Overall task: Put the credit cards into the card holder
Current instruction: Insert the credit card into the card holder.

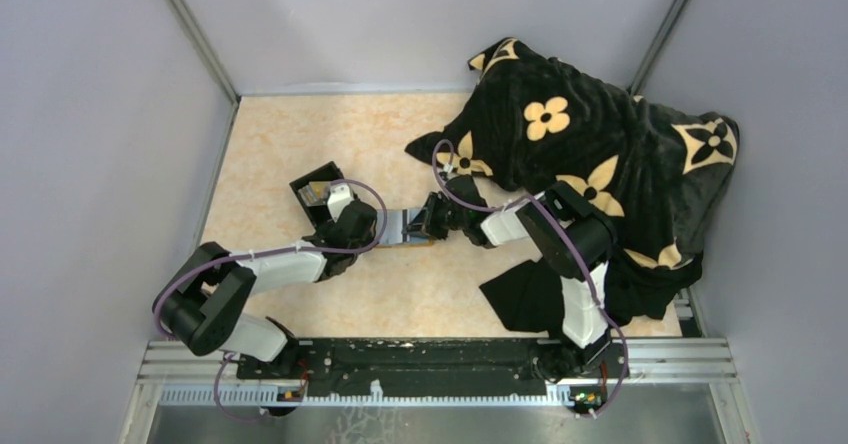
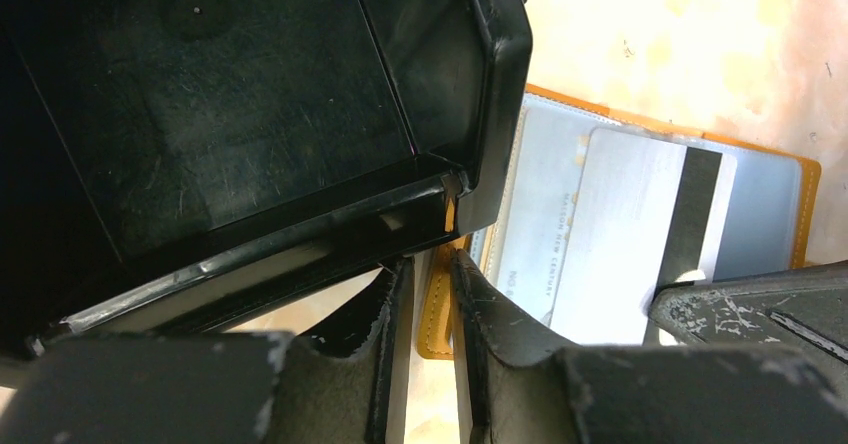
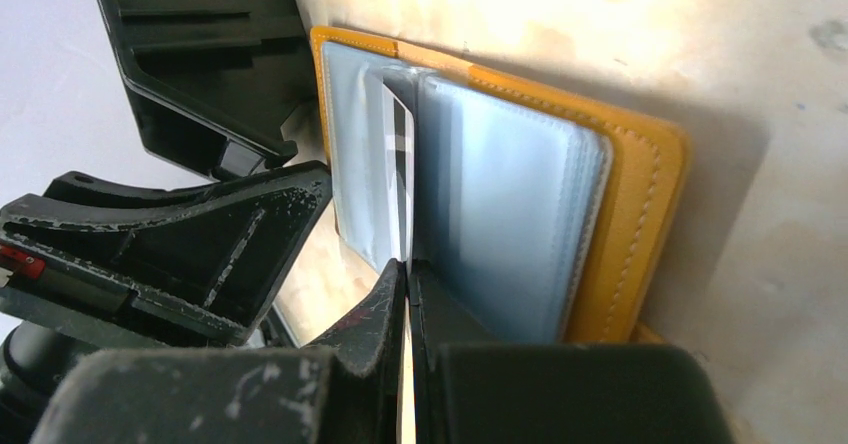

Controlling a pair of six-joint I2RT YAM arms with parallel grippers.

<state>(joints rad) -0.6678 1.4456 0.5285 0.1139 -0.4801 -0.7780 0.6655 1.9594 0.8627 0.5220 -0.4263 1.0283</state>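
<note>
So the right gripper (image 3: 407,299) is clamped tight on the near long edge of a silver credit card (image 2: 625,234). The card runs straight out ahead of its fingers into the card holder (image 3: 640,194), which lies open on the table (image 2: 700,34) right in front of the fingertips. The left gripper (image 2: 428,289) sits across from it with its jaws nearly together on the holder's orange edge, so I read it as pinning the holder down. The black box (image 2: 250,94) is just ahead of its fingers and off to one side. The card's long axis lies across the right fingers, leading long edge pointing away from them into the stack of clear pockets (image 3: 500,194), and the magnetic stripe (image 2: 697,199) runs the same way along one long side. From the right wrist it shows edge-on, so it looks tilted up off the holder's face rather than lying flat on it. Can't tell if the front edge is really inside a pocket mouth or just wedged between two leaves. To do this bit well I'd push straight along the card's short axis with no twisting, bring the card down parallel to the pocket so it doesn't buckle the plastic, and have the left side hold firm so the holder doesn't skate away. Let go only once most of the card is buried.
</note>
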